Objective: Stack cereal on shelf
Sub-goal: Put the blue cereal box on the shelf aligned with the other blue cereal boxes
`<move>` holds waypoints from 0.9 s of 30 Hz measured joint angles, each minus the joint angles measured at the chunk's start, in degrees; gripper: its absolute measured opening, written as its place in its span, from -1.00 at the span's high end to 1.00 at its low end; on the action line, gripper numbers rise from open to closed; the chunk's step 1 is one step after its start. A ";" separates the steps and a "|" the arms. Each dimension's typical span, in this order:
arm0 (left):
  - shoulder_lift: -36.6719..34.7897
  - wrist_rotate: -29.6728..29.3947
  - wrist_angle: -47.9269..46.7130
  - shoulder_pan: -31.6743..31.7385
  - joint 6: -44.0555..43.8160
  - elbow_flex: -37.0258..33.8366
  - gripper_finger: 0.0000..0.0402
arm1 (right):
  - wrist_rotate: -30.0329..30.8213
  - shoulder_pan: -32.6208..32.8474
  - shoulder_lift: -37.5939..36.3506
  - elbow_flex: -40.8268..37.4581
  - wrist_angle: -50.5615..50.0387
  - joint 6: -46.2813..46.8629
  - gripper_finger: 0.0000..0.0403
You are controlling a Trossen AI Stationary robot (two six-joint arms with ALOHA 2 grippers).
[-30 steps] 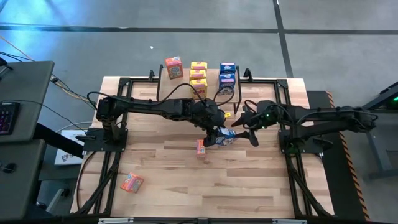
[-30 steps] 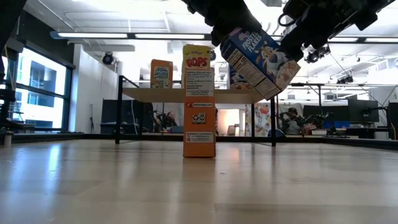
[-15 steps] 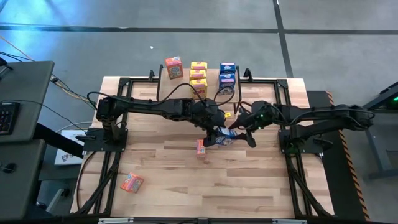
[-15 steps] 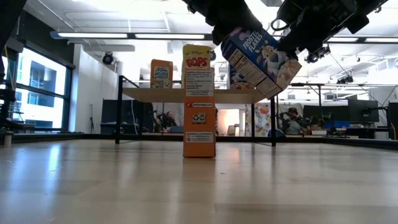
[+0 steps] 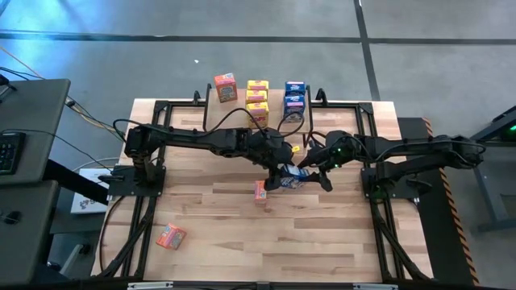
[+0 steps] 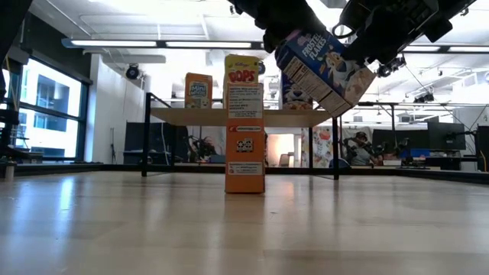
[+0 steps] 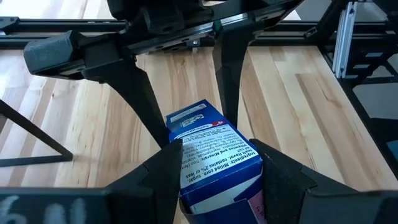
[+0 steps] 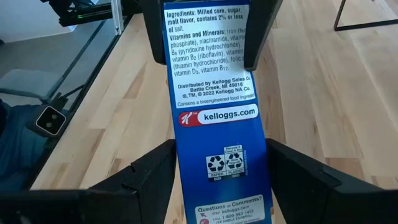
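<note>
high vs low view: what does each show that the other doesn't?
High only: the orange-red box lying near the table's front left, and both whole arms meeting mid-table.
Low only: the recycling mark on the standing box, and the room behind with a seated person.
Both: the shelf with boxes on it, and the tilted blue box in the air between the left gripper and right gripper.
</note>
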 joint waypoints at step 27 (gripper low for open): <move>0.04 -0.06 2.43 -0.09 -0.48 0.01 0.17 | -0.02 0.02 -0.06 -0.01 0.85 0.46 0.16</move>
